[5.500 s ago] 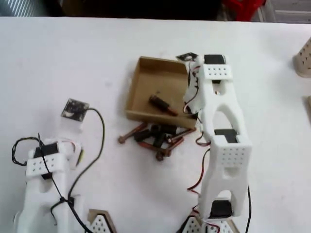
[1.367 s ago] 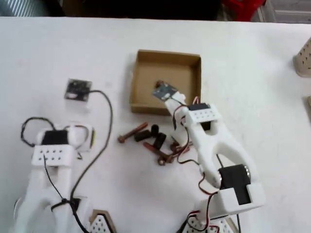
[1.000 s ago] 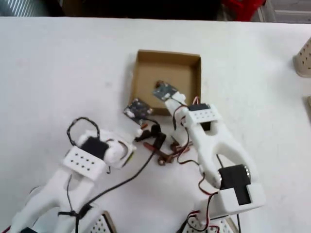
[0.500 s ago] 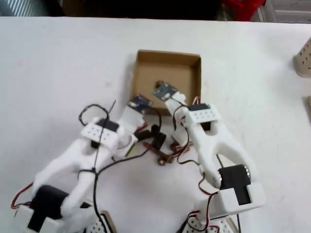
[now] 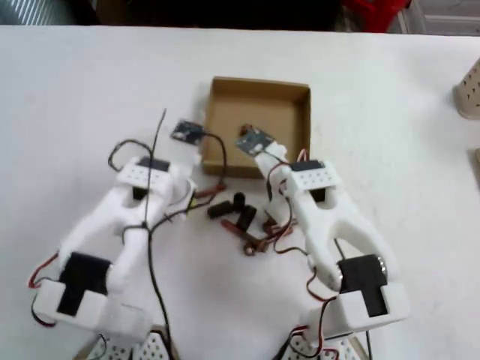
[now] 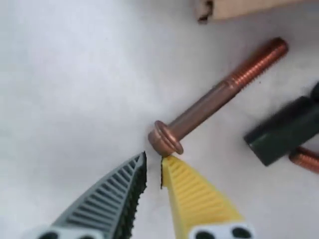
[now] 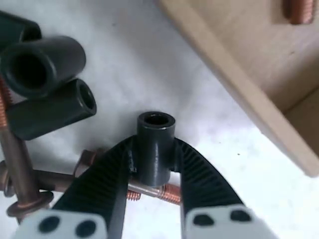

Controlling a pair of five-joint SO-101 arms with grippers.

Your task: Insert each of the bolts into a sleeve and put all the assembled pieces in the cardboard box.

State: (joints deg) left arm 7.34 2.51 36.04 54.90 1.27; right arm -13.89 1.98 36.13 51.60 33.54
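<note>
- The right tool (image 7: 155, 152) is clenched on a black sleeve (image 7: 156, 128), held upright with its open bore facing the wrist camera, just above the surface (image 5: 90, 75) and near the outer wall of the box (image 7: 224, 74).
- The left tool (image 6: 153, 172) is barely parted, with a thin slit between the tips and nothing in it. Its yellow tip sits right at the head of a loose bolt (image 6: 214, 99).
- That bolt lies flat on the surface, its threaded end pointing toward the box corner.
- More sleeves (image 7: 42, 64) and bolts lie in a loose pile (image 5: 240, 217) between the two arms, just in front of the box (image 5: 261, 84).
- A copper end (image 7: 299, 10) shows inside the box, probably from a finished piece.
- Step in hand, as I judge it: pairing the second bolt with its sleeve; the sleeve is secured, the bolt is not yet.
- The next move calls for the left tool to spread wider, close across the shank rather than the head, lift, and line the threaded end up with the bore.
- The bolt may roll or skid away if the tips only nudge its head.
</note>
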